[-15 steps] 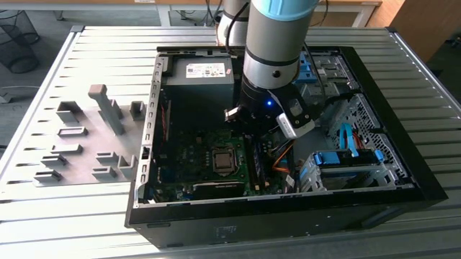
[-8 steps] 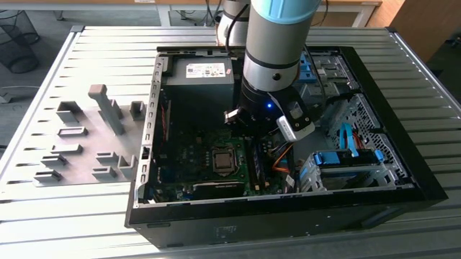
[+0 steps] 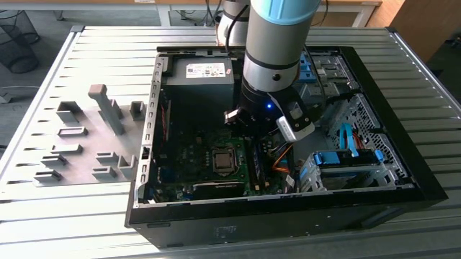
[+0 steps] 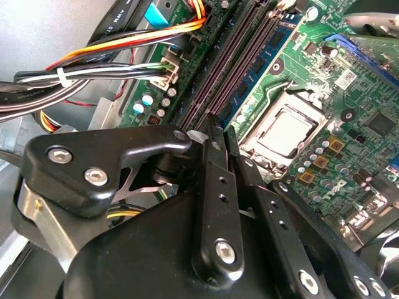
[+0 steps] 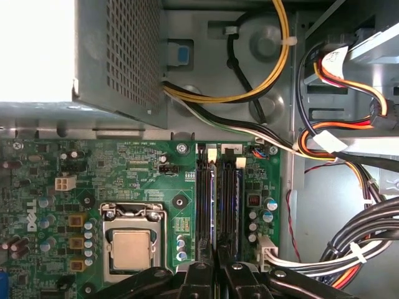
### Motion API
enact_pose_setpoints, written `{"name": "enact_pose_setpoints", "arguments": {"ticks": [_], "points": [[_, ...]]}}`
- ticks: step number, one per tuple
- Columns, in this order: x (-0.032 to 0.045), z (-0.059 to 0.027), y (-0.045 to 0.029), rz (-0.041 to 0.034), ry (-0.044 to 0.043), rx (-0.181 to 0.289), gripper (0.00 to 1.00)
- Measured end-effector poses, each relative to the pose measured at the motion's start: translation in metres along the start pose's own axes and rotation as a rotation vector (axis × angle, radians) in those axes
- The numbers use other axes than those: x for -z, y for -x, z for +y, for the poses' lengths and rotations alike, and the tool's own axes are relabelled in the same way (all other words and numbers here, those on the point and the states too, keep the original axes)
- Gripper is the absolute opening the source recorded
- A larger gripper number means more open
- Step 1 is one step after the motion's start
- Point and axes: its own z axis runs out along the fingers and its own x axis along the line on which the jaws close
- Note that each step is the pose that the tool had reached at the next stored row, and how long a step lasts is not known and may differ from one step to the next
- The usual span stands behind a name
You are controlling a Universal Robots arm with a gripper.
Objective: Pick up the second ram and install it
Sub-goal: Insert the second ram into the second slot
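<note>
While the jaws stood clenched, the ram lay in its slot directly ahead, lengthwise in line with them.

A robotics lab or workshop: an open computer case lies on a slatted metal table, with grey fixture blocks at nine o'clock, a wire wastebasket on the floor at ten, and wooden desks behind at twelve.
</note>
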Motion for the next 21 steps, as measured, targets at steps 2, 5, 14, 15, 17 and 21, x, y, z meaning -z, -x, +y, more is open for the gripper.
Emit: {"name": "enact_pose_setpoints", "arguments": {"ticks": [2, 5, 14, 15, 17, 21], "points": [[-0.0009, 0.0001, 0.0, 0.0, 0.0002, 0.0, 0.14], [-0.0026, 0.0001, -0.0001, 0.0001, 0.0014, -0.001, 0.14], [-0.0068, -0.0002, -0.0019, 0.0003, 0.0054, -0.006, 0.14], [-0.0071, -0.0006, -0.002, 0.0004, 0.0053, -0.009, 0.14], [-0.0074, -0.0015, -0.002, 0.0006, 0.0054, -0.014, 0.14], [-0.0078, -0.0019, -0.0019, 0.0007, 0.0055, -0.016, 0.14]]}}
